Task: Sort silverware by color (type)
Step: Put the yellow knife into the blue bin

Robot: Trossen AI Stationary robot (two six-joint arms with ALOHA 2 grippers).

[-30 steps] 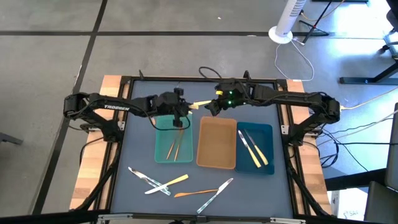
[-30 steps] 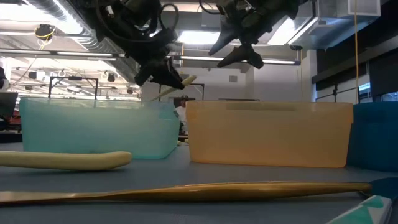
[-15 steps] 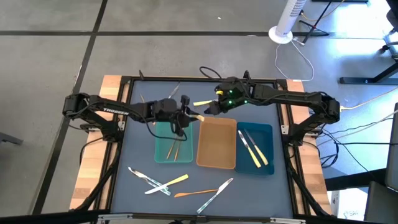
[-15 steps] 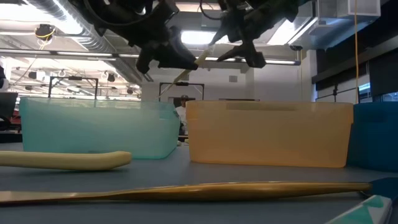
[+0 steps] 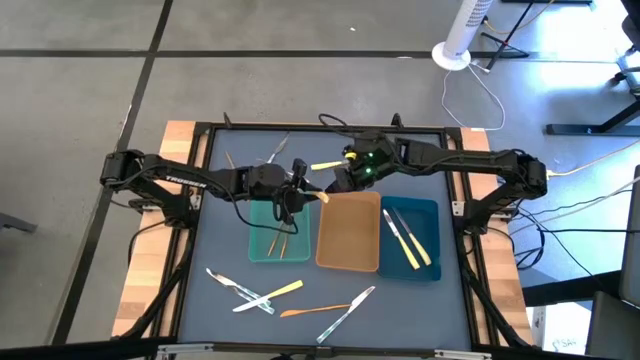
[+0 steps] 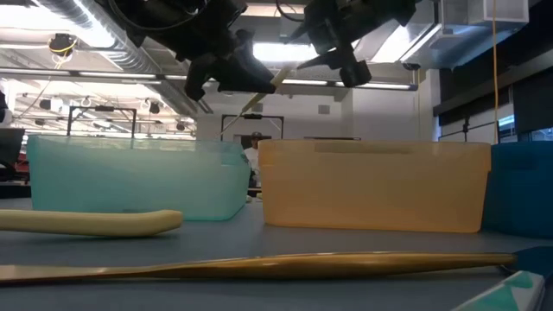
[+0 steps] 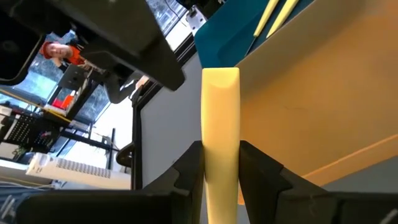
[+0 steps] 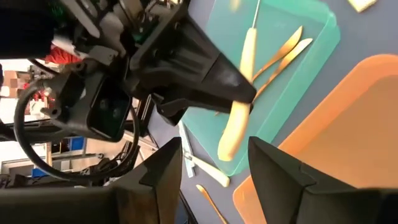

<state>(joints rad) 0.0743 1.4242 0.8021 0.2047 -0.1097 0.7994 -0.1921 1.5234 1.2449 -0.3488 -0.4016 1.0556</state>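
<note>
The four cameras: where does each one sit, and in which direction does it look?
High view: above the table, looking down at a slant; both arms meet over the teal tray and tan tray.
Low view: at table height, looking level across; both arms come from above.
Left wrist view: on the left arm, looking past the left gripper, shut on the yellow-handled utensil.
Right wrist view: on the right arm, past the open right gripper, toward the left arm.
All four share that utensil.

- You've got a grey tiled floor (image 5: 90, 90) around the table.
- White fan base (image 5: 458, 50) stands behind it.
- Ceiling strip lights (image 6: 52, 59) glow overhead.
</note>
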